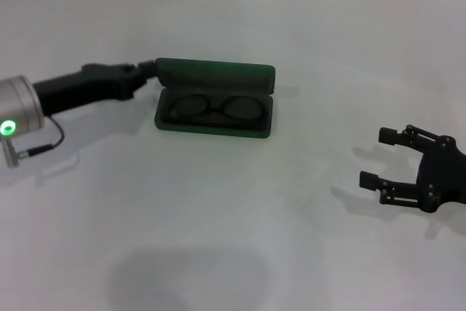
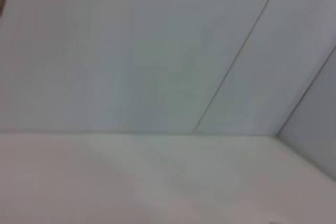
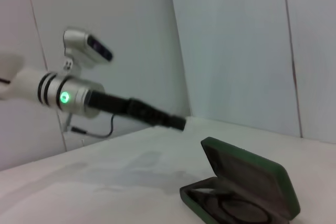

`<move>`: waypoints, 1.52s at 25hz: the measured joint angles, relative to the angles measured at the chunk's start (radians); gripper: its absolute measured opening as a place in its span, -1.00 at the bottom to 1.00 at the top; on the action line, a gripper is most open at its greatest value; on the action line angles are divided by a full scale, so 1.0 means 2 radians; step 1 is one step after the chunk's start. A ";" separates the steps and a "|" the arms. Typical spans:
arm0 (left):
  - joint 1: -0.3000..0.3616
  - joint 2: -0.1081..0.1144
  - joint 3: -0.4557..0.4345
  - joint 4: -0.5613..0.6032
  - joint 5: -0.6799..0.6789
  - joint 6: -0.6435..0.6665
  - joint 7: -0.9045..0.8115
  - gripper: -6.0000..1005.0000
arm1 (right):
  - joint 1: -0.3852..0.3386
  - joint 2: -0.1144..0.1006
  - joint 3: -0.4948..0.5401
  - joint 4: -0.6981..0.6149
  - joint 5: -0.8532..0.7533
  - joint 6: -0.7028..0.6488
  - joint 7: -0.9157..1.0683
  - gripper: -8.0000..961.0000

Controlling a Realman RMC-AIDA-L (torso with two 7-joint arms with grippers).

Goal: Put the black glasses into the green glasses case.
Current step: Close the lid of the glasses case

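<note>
The black glasses [image 1: 215, 108] already lie inside the open green glasses case [image 1: 215, 125] on the white table [image 1: 240, 238]. The left gripper [image 1: 148, 68] reaches to the raised lid's corner; it is clenched. The right gripper [image 1: 380, 156] rests released, well apart. Closing the lid looks next, calling for a gentle push down.

Head view looks forward and down on the desk [image 1: 233, 238] from well back. Left wrist view sits low, facing bare wall panels and desk edge. Right wrist view looks low across the desk, fairly near the green glasses case [image 3: 247, 190], also mid-desk in head view.
</note>
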 joint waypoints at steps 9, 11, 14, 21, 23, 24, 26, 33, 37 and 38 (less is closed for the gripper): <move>-0.050 -0.006 0.129 0.036 -0.054 -0.144 -0.040 -0.96 | 0.007 0.002 0.000 0.000 0.000 0.008 -0.005 0.85; -0.060 -0.006 0.180 0.031 -0.084 -0.214 -0.028 -0.96 | 0.008 0.002 0.000 0.000 0.000 0.009 -0.006 0.85; -0.070 -0.007 0.261 0.013 -0.151 -0.316 0.011 -0.96 | 0.009 0.003 0.000 0.000 0.000 0.012 -0.007 0.85; -0.099 -0.007 0.378 -0.051 -0.283 -0.453 0.077 -0.96 | 0.014 0.003 -0.002 0.000 -0.002 0.014 -0.007 0.85; -0.103 -0.007 0.380 -0.062 -0.289 -0.453 0.079 -0.96 | 0.015 0.003 -0.002 0.000 -0.007 0.015 -0.007 0.85; -0.102 -0.008 0.381 -0.063 -0.290 -0.452 0.079 -0.96 | 0.016 0.003 -0.001 0.000 -0.010 0.015 -0.007 0.85; -0.099 -0.008 0.381 -0.062 -0.291 -0.448 0.078 -0.96 | 0.016 0.004 -0.002 0.000 -0.013 0.017 -0.007 0.85; -0.088 -0.007 0.381 -0.063 -0.297 -0.427 0.075 -0.96 | 0.017 0.004 -0.003 0.001 -0.014 0.022 -0.007 0.85; -0.077 -0.005 0.381 -0.061 -0.298 -0.417 0.075 -0.96 | 0.017 0.004 -0.003 0.001 -0.014 0.022 -0.007 0.85; -0.074 -0.005 0.381 -0.061 -0.299 -0.415 0.076 -0.96 | 0.017 0.004 -0.003 0.001 -0.014 0.022 -0.007 0.85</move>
